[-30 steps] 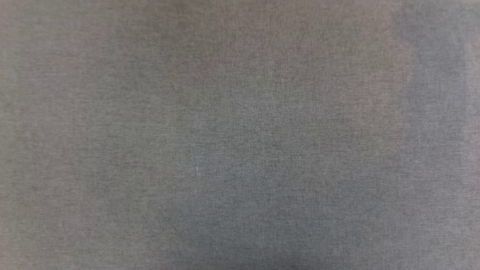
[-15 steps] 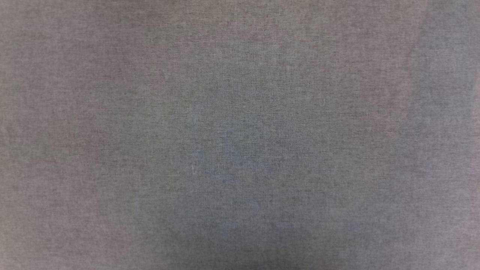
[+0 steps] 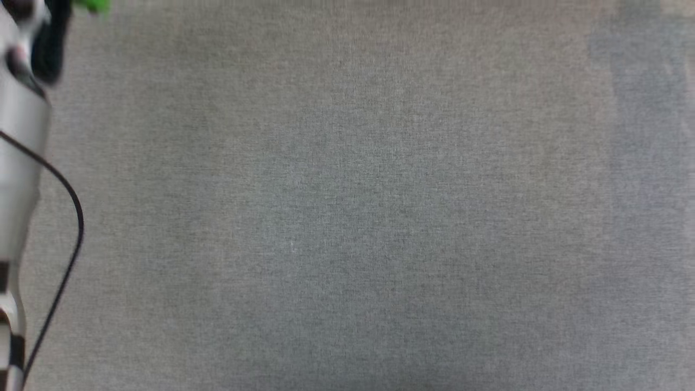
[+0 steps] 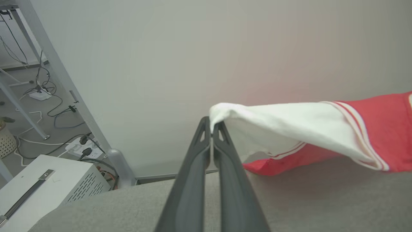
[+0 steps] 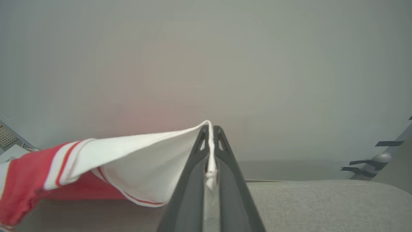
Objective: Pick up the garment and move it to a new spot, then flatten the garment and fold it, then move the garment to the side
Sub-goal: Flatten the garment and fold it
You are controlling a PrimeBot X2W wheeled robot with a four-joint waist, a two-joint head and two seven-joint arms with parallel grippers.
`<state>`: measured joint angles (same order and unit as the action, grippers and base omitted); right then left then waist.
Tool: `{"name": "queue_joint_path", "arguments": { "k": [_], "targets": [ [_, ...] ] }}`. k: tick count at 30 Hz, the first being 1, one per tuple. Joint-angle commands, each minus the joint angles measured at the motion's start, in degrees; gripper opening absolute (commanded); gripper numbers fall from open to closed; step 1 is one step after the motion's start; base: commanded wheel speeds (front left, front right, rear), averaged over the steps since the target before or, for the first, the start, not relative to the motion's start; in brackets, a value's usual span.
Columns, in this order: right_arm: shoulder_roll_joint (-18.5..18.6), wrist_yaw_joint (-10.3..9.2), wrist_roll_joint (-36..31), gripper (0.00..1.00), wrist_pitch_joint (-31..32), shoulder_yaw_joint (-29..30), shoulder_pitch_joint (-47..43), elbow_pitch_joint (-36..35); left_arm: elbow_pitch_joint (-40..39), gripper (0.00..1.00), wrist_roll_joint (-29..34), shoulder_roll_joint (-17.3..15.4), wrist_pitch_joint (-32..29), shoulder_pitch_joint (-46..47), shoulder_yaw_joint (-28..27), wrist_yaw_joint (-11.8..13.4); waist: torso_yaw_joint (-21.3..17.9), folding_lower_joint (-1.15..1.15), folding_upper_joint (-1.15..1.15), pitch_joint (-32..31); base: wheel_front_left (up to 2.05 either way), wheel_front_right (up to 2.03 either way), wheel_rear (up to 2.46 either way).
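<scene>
The garment [image 4: 383,129] is a red shirt with white sleeves and red-white striped trim, stretched above the grey fabric surface [image 4: 322,206]. In the left wrist view my left gripper [image 4: 211,124] is shut on the tip of one white sleeve [image 4: 283,122], and the red body trails off to the right. My right gripper [image 5: 210,127] is shut on the other white sleeve [image 5: 141,154], with white cloth pinched between the fingers and the garment [image 5: 22,177] running left. A pale forearm [image 3: 19,163] with a black cable [image 3: 73,228] stands at the head view's left edge.
The grey surface [image 3: 347,217] ends near a plain wall [image 4: 193,48]. Beyond its edge stand a white metal box [image 4: 48,183], a slanted metal frame leg [image 4: 58,74] and floor cables with a power strip [image 4: 40,95]. A taped leg [image 5: 376,159] shows at the right.
The head picture has brightened and sharpened. A pale forearm with its cable now shows at that view's left edge, where earlier there was only grey fabric.
</scene>
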<state>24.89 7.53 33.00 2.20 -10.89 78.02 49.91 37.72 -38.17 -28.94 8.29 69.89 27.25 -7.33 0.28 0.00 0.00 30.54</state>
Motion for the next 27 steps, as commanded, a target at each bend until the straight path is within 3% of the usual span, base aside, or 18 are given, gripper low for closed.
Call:
{"name": "queue_joint_path", "arguments": {
  "k": [1,13,27],
  "targets": [
    [1.36,-0.04,2.41,0.0,1.16,-1.41,-3.95,-1.75,-0.52,0.0,-0.75,-0.88,0.27,-3.53,0.34,-0.13,0.42,0.0,0.0,-4.44,0.0,0.0,0.0],
    [11.51,-0.04,17.13,0.0,8.93,-10.77,-32.46,-16.19,-5.67,0.0,-5.65,-4.61,-2.95,-28.34,2.99,0.36,0.66,0.0,0.0,-14.26,0.0,0.0,0.0],
    [21.02,-0.04,22.6,0.0,14.36,-17.03,-52.65,-26.35,-13.85,0.0,-9.84,-8.33,-6.49,-48.8,4.88,3.8,-0.01,0.0,0.0,-22.5,0.0,0.0,0.0]
  ]
}}
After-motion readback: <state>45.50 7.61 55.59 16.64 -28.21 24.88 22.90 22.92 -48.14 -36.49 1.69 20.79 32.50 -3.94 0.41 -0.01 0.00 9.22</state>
